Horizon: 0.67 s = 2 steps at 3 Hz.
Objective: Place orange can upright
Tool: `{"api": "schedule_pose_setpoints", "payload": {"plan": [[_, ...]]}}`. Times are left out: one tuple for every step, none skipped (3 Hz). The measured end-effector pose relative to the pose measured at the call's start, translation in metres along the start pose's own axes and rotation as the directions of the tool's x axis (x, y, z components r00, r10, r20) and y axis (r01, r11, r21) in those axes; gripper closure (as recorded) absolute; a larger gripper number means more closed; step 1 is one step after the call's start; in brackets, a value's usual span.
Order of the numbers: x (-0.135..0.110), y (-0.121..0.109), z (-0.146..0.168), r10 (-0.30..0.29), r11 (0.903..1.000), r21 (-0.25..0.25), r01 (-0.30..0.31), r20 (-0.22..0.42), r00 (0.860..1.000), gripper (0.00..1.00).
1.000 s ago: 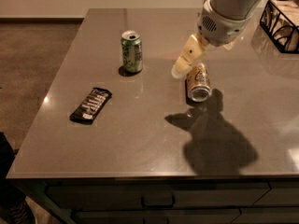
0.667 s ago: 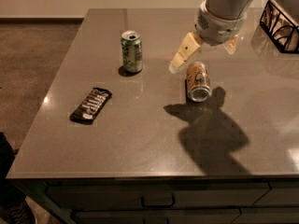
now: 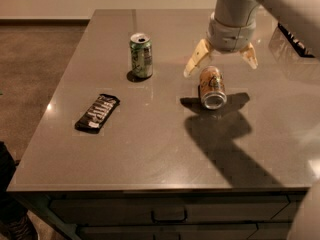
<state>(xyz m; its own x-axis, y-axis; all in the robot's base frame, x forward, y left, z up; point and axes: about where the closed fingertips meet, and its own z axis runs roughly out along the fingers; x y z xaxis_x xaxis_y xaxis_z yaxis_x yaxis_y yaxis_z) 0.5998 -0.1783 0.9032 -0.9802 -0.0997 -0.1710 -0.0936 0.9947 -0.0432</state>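
The orange can (image 3: 211, 87) lies on its side on the grey table (image 3: 150, 149), its silver end facing the front edge. My gripper (image 3: 220, 60) hangs just above and behind the can, open, with one cream finger (image 3: 196, 59) to the can's left and the other finger (image 3: 249, 55) to its right. The fingers do not touch the can and hold nothing.
A green-and-white can (image 3: 141, 55) stands upright to the left of the orange can. A dark snack bar (image 3: 98, 112) lies near the table's left front. A black wire basket (image 3: 298, 40) sits at the far right edge. The arm's shadow (image 3: 220, 134) falls in front of the can.
My gripper has turned over the can: before, one finger showed at the can's left; now the two fingers are spread on either side of it. The can has not moved.
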Motion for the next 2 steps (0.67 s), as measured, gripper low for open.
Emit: {"api": "schedule_pose_setpoints", "payload": {"plan": [[0.000, -0.007, 0.018, 0.059, 0.9983, -0.001, -0.059, -0.039, 0.998, 0.00], [-0.001, -0.009, 0.036, 0.084, 0.9962, -0.017, -0.085, -0.076, 0.994, 0.00]]}}
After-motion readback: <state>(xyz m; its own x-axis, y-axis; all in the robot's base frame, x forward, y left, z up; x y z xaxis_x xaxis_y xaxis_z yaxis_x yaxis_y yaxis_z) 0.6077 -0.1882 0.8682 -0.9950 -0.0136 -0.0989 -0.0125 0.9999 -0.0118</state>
